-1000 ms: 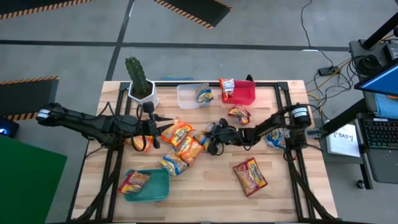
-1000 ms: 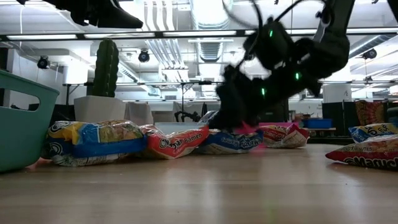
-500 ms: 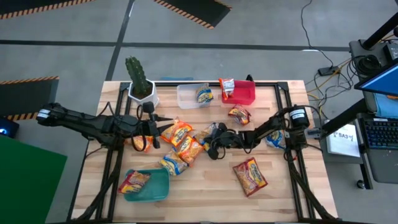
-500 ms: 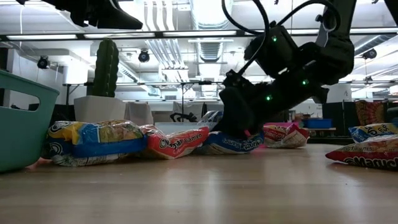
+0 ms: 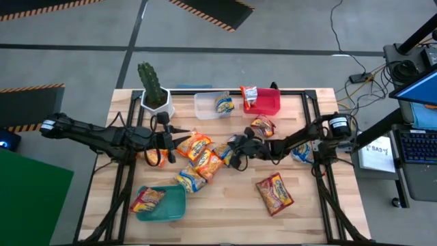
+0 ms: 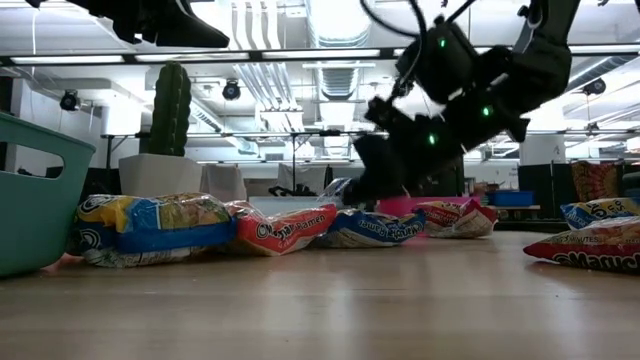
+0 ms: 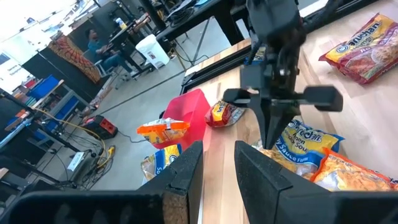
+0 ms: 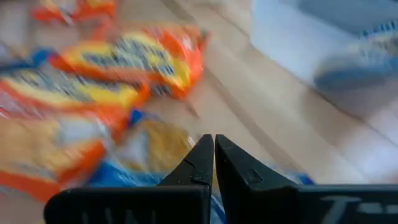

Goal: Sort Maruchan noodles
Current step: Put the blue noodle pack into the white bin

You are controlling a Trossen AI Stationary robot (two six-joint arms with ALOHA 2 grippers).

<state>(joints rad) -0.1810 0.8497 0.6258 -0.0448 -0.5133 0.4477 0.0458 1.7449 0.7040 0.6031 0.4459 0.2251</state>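
Hovering over the middle of the counter (image 5: 300, 205), your right hand (image 5: 233, 152) is sitting with fingers together, empty, directly above the blue-white noodle packet (image 5: 222, 153). Your left hand (image 5: 183, 130), fingers slightly apart, is waiting farther off.

Light wooden table (image 5: 232, 208) carries scattered noodle packets (image 5: 274, 192), a potted cactus (image 5: 154, 94), and teal (image 5: 179, 205), clear (image 5: 203, 106) and red bins (image 5: 272, 103).

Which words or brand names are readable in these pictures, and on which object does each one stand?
"Ramen": red-yellow packet, low view.
"Sauce Flavor": blue-white packet, left wrist view.
"Maruchan", partly cut off: packet at the right edge, low view.
Most other print is too small or blurred to read.
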